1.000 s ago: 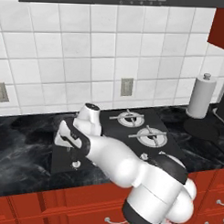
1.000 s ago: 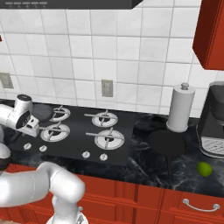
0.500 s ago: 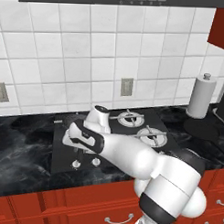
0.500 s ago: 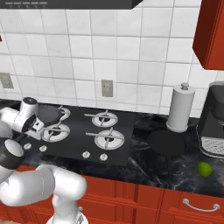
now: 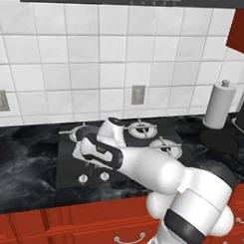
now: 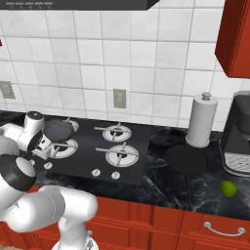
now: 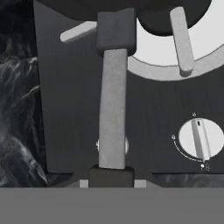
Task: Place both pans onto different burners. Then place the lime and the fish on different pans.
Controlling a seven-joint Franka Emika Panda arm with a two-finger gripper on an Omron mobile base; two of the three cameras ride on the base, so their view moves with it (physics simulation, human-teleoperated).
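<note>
Rightward over the black glass cooktop (image 6: pixel 88 146) had swung the gripper (image 7: pixel 112 173), clamped on the round black pan's (image 6: pixel 57 130) handle; no writing was legible.

No readable words, brands or numbers anywhere. Only markings: the knob (image 7: pixel 199 141) on the cooktop (image 7: pixel 70 109) in the hand view has a thin arc scale drawn around its lower left, with a tiny ring mark at the upper end and small symbols near the bottom, too small to make out. The knob's raised bar carries a short pointer line near its top. Knobs in the base views are too small to show any marks.
</note>
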